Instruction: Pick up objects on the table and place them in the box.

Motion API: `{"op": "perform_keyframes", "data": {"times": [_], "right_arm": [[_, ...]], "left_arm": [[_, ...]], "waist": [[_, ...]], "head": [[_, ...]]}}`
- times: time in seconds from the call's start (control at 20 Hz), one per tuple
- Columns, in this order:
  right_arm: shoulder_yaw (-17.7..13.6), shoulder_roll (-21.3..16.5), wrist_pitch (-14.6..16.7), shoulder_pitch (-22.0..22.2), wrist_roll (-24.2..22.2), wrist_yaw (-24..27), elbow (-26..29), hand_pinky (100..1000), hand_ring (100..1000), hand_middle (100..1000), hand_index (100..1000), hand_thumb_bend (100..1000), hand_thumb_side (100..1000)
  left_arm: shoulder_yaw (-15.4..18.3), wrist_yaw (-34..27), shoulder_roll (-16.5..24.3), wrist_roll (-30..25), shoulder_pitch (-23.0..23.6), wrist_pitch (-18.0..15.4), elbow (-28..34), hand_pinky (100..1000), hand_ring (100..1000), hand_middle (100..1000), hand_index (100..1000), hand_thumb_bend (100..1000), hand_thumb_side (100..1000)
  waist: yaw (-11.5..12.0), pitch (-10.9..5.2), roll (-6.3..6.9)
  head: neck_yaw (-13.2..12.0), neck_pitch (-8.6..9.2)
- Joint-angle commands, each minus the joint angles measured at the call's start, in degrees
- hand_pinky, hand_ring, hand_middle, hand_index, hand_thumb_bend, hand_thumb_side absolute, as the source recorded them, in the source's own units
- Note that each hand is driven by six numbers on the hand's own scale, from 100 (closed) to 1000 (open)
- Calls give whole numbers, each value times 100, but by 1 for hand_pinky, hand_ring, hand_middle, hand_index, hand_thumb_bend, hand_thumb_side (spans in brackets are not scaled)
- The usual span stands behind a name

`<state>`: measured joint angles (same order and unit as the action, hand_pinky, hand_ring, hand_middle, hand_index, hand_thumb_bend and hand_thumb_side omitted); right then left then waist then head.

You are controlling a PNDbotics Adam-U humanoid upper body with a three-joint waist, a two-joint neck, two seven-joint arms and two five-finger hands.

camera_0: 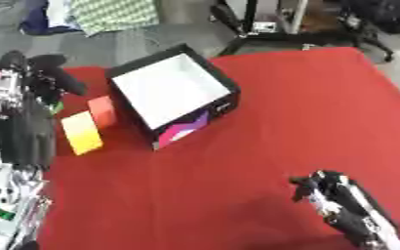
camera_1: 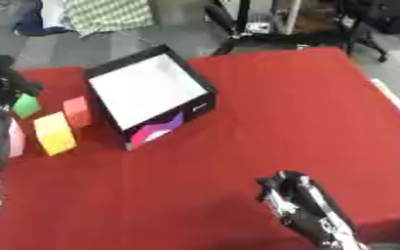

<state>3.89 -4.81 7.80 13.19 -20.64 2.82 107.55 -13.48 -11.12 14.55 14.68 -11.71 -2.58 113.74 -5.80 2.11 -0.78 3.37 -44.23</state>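
Left eye view had the right hand (camera_0: 344, 207) nearest the camera, low on the right of the red desk (camera_0: 323, 112), fingers loosely curled and holding nothing, well apart from everything else. Further up on the left side sat the blocks: a yellow block (camera_0: 82, 132) with an orange-red block (camera_0: 103, 110) touching it just behind, both right beside the box (camera_0: 171, 91). Right eye view also showed a small green block (camera_1: 25, 105) and something pinkish (camera_1: 15, 138) at the left edge, half hidden by the arm. The left hand (camera_0: 41, 73) was up near those blocks, over the green one, but honestly I couldn't tell if its fingers were open or closed on anything, too dark and blurry. The box was open, white inside, black walls, and looked empty, so I'd say the job was barely started and the left arm was reaching for a first pick. Next move probably needs that hand lowered onto one block, closed, then carried the short hop right over the box wall
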Motion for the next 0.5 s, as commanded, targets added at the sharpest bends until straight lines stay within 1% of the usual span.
{"op": "perform_keyframes", "data": {"times": [0.05,0.2,0.4,0.5], "right_arm": [[-31,-63,-28,-15,68,-37,115,839,468,235,451,100,319],[-43,-59,-72,-8,124,-34,112,839,467,234,451,100,293],[-32,-56,-119,-27,157,-43,119,840,467,234,451,100,288],[-35,-65,-134,-23,173,-40,117,839,467,234,451,100,275]], "left_arm": [[44,2,67,-22,-88,-26,85,629,433,425,651,100,895],[59,-9,71,-5,-80,-37,85,629,434,427,653,100,897],[43,0,74,-5,-85,-30,85,629,433,427,654,100,896],[44,3,75,-5,-81,-20,85,629,434,427,654,100,889]], "waist": [[-2,24,51],[-1,26,50],[8,47,52],[-2,28,52]], "head": [[-3,11],[17,11],[21,11],[35,11]]}}
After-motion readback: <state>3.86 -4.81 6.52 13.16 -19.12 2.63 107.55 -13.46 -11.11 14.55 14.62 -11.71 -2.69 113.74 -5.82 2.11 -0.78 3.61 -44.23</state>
